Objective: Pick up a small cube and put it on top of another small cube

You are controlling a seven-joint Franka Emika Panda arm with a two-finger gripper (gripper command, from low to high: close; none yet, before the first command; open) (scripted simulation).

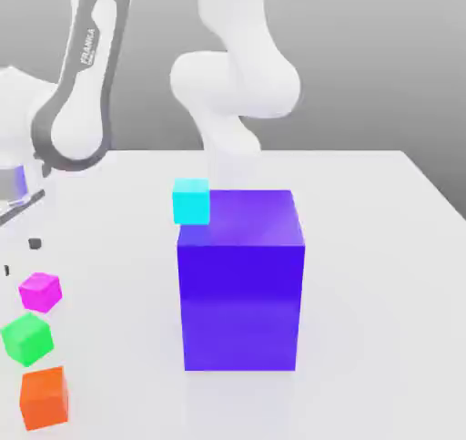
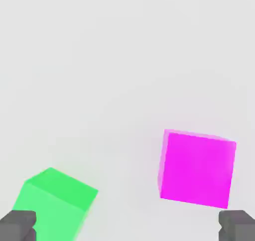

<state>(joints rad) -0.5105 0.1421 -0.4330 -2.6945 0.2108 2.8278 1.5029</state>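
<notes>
Because the gripper [image 2: 127, 226] hangs over the table [image 1: 382, 247] with its fingers [image 2: 17, 225] spread wide and empty, the grasp looks not yet begun — the pink cube [image 1: 40, 291] lies on the table beside the green cube [image 1: 26, 336], apart. Past them stand a big purple block [image 1: 240, 283] and a cyan cube [image 1: 191, 200].

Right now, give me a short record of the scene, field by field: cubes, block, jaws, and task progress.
pink cube: on the table, untouched
green cube: beside the pink one, apart from it
orange cube: next in that row
cyan cube: by the blue block's top corner, as seen in the exterior view
blue block: large, mid-table
gripper: jaws open, holding nothing
progress: nothing stacked yet
</notes>
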